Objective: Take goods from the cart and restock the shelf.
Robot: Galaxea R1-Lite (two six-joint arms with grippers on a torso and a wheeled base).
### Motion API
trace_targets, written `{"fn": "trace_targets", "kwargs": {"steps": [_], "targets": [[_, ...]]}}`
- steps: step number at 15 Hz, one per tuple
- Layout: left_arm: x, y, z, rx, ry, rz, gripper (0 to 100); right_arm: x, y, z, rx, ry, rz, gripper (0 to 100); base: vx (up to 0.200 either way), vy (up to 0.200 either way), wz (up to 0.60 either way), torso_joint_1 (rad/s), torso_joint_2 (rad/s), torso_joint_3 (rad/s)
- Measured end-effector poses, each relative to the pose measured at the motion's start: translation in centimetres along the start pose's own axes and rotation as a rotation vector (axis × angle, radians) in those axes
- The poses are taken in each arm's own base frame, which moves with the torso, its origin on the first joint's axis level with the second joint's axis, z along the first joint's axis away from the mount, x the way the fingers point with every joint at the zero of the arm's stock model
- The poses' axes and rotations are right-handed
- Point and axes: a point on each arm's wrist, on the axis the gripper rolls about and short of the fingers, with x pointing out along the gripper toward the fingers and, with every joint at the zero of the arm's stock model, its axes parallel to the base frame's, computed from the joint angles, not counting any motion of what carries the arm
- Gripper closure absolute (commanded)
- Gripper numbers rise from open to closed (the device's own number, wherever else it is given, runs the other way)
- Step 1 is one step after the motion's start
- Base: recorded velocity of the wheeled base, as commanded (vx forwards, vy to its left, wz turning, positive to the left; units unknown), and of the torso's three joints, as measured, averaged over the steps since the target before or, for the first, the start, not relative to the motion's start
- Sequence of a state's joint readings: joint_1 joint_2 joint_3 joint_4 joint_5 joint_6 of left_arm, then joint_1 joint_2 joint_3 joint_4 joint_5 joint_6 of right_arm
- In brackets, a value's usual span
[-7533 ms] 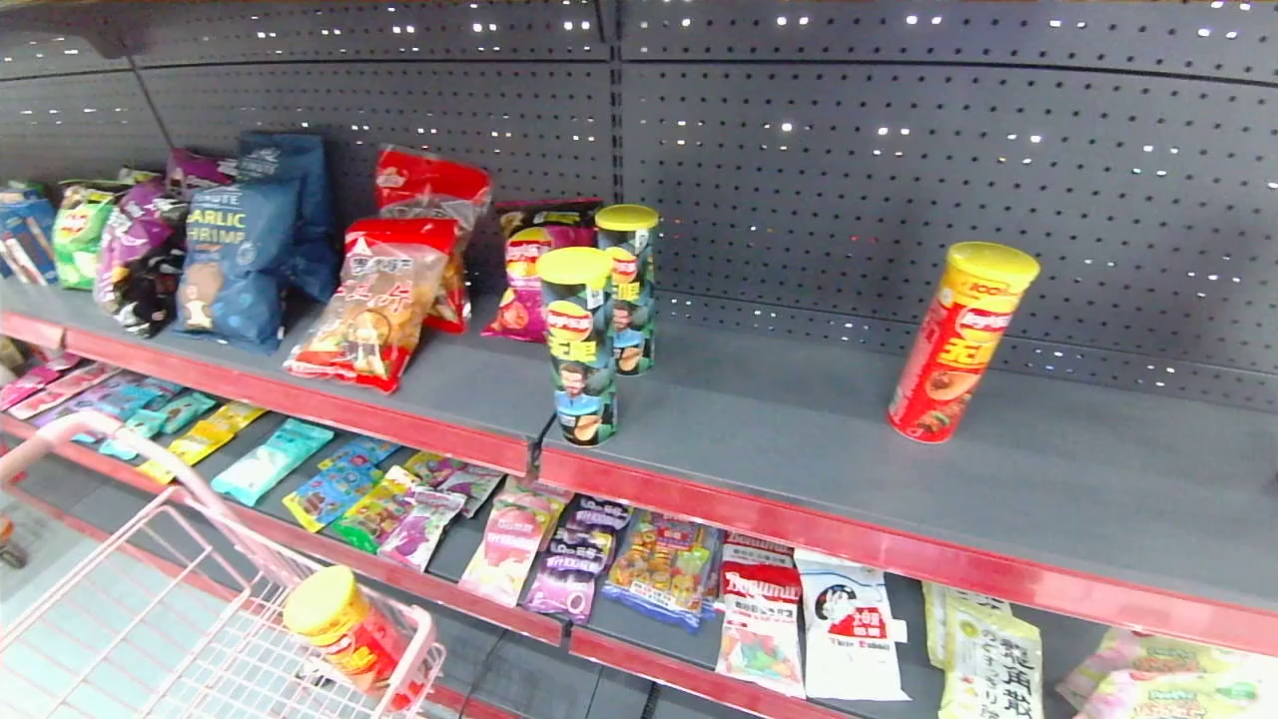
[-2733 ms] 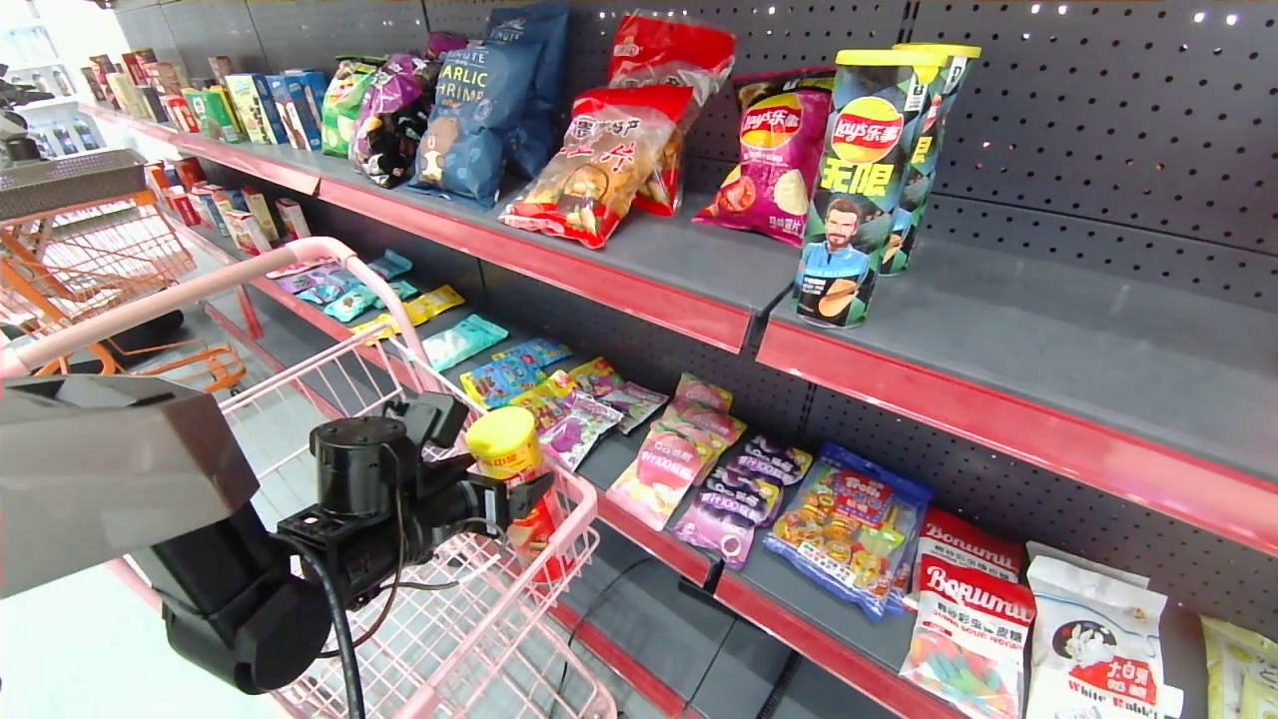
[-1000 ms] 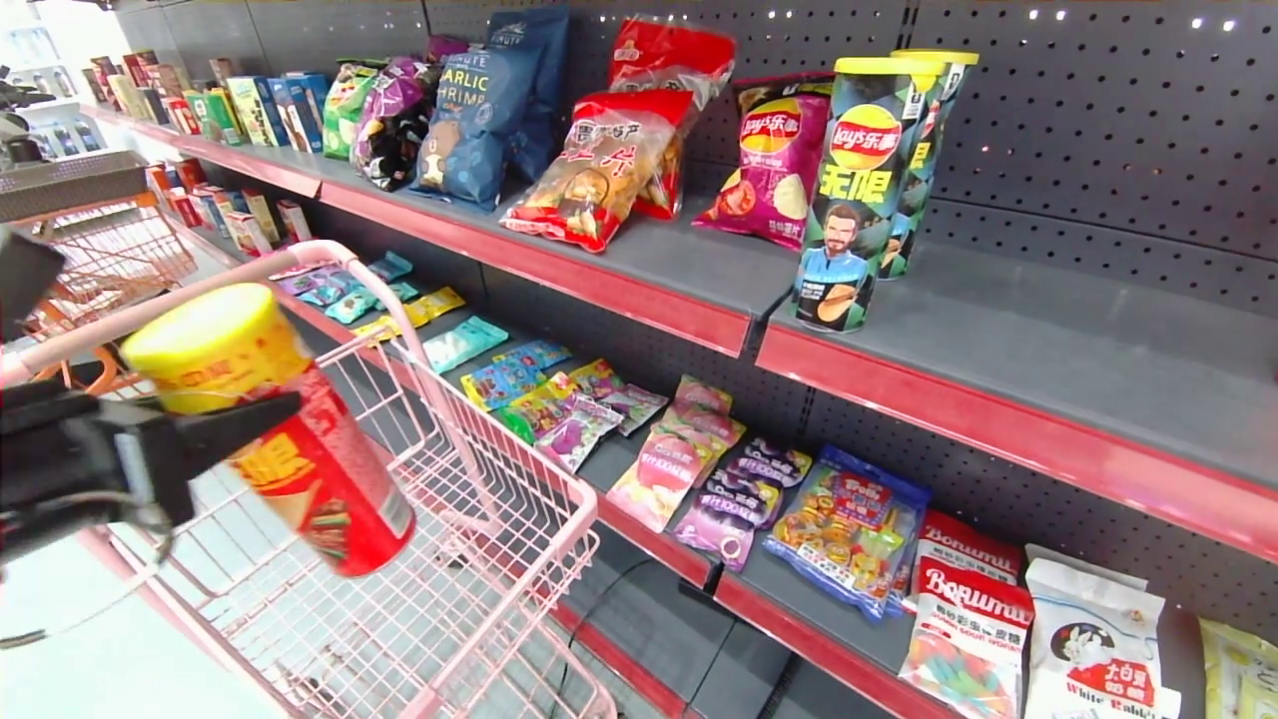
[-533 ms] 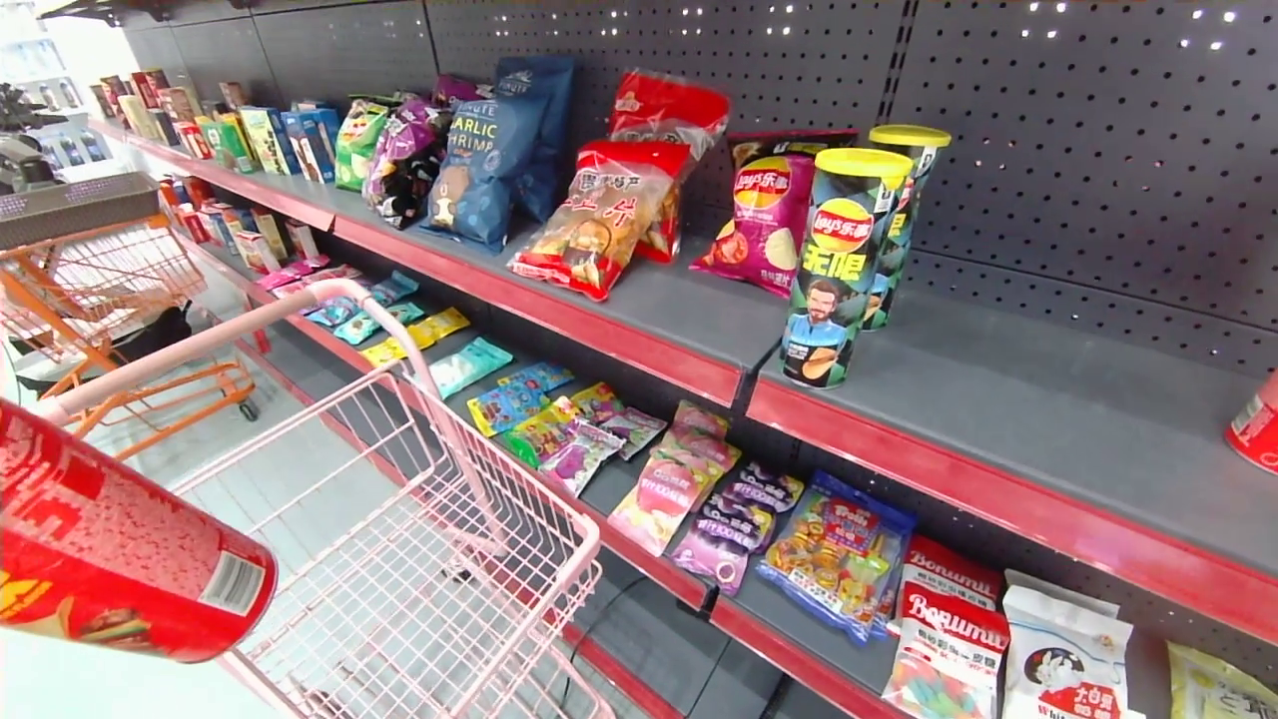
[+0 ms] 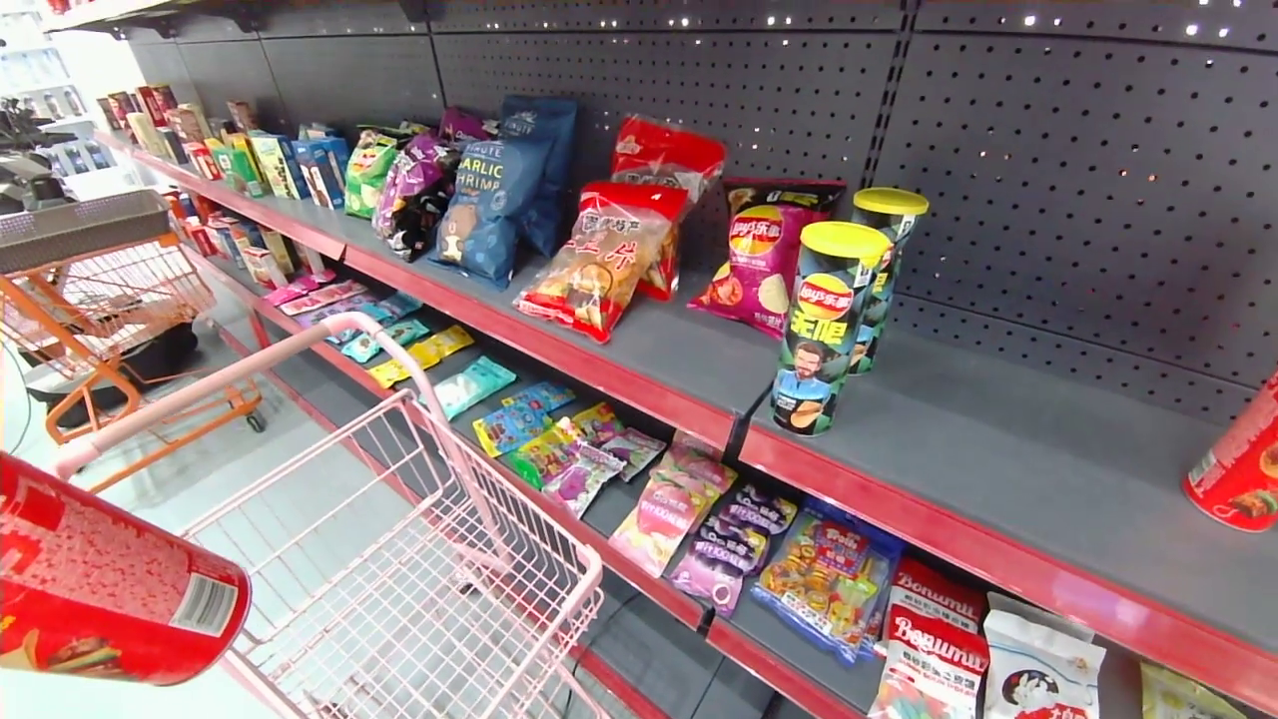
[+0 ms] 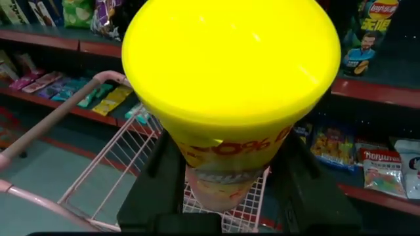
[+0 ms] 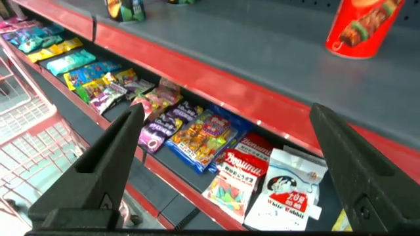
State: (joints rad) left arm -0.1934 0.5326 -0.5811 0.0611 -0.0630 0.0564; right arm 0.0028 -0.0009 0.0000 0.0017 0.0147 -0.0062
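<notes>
A red chip can (image 5: 110, 599) with a yellow lid (image 6: 230, 72) hangs tilted above the near corner of the pink cart (image 5: 399, 559), off the shelf's front. My left gripper (image 6: 226, 190) is shut on it, with black fingers (image 6: 161, 177) on either side of its body. Another red can (image 5: 1238, 469) stands on the grey top shelf (image 5: 998, 449) at the far right, also seen as the red can (image 7: 361, 26) in the right wrist view. My right gripper (image 7: 226, 170) is open and holds nothing, in front of the lower shelf's snack bags.
Two green cans (image 5: 824, 330) stand mid-shelf, with snack bags (image 5: 599, 260) to their left. Bare shelf lies between the green cans and the red can. Candy bags (image 5: 719, 519) cover the lower shelf. An orange cart (image 5: 110, 300) stands at the far left.
My left gripper has lifted the red can out of the pink cart and carried it to the view's lower left. The head camera has swung, bringing the shelf's red can into view.
</notes>
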Motion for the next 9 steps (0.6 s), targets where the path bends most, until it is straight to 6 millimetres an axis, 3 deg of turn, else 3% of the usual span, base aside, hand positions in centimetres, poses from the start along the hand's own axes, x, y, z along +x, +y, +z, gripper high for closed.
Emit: {"fn": "trace_targets", "kwargs": {"steps": [2, 4, 9], "targets": [[-0.2, 0.0, -0.4, 0.000, 0.002, 0.001, 100, 0.0, 0.0, 0.0, 0.002, 0.000, 0.000, 0, 0.000, 0.000, 0.00, 0.156, -0.37, -0.210], [-0.4, 0.0, -0.8, 0.000, 0.005, 0.011, 100, 0.0, 0.0, 0.0, 0.003, 0.000, 0.000, 0, 0.000, 0.000, -0.60, 0.149, -0.35, -0.190], [-1.0, -0.1, -1.5, 0.001, -0.008, 0.008, 100, 0.0, 0.0, 0.0, 0.003, 0.000, 0.000, 0, 0.000, 0.000, -0.60, 0.026, -0.04, -0.026]]}}
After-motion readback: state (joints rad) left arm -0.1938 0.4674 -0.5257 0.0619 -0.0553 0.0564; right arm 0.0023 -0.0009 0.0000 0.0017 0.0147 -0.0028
